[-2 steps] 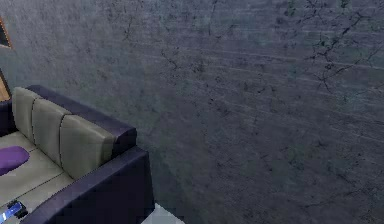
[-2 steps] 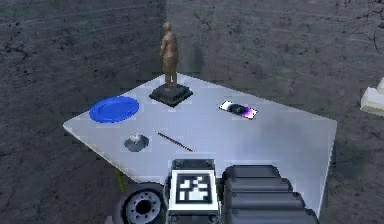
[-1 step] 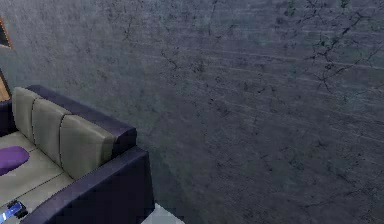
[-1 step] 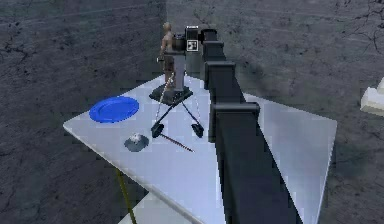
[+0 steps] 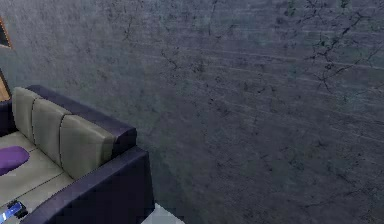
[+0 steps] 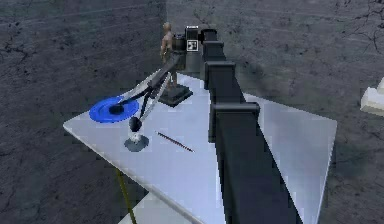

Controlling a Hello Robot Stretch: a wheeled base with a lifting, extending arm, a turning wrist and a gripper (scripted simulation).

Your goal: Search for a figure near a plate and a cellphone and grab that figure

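The end effector [image 6: 130,112] hangs by the blue plate [image 6: 96,112] and figure [image 6: 168,45] (holding anything? cannot tell).

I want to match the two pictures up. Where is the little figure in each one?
Arm side view: the figure stands in the upper middle, near the far edge of the white table, right of the blue plate.
Forward view: a sofa at the lower left, with a grey wall behind it.
Shared landmark: the rough grey wall, likely the same one that is behind the table.
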